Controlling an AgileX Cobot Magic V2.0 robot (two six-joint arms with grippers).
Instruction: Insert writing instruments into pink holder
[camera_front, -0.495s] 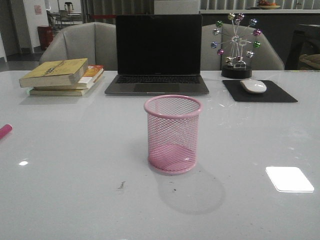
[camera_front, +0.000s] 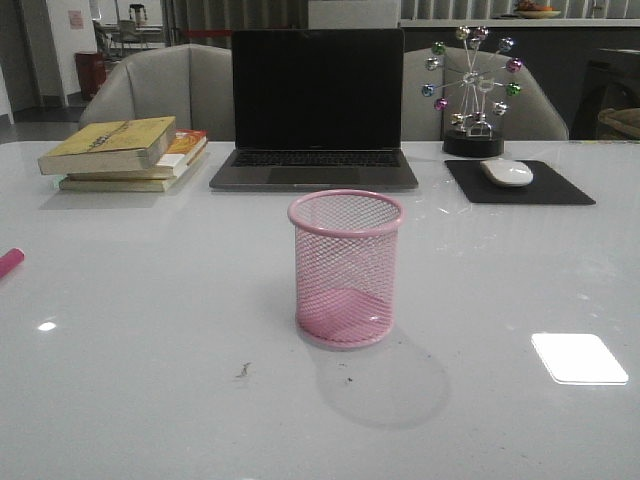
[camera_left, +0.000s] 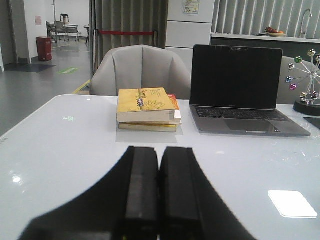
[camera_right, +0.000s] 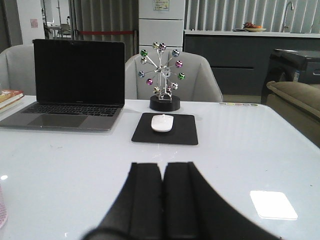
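Observation:
The pink wire-mesh holder (camera_front: 346, 268) stands upright and empty in the middle of the white table. A sliver of its pink edge (camera_right: 2, 212) shows at the border of the right wrist view. Only the tip of the magenta pen (camera_front: 9, 262) shows, at the far left edge of the front view. The lime green pen is out of view. My left gripper (camera_left: 159, 156) is shut with nothing between its pads, well above the table. My right gripper (camera_right: 163, 170) is also shut and empty. Neither gripper appears in the front view.
A stack of books (camera_front: 125, 152) lies at the back left, also books (camera_left: 148, 108). An open laptop (camera_front: 315, 110) stands at the back centre. A white mouse (camera_front: 507, 171) on a black pad (camera_front: 518, 183) and a ball ornament (camera_front: 473, 92) are at the back right.

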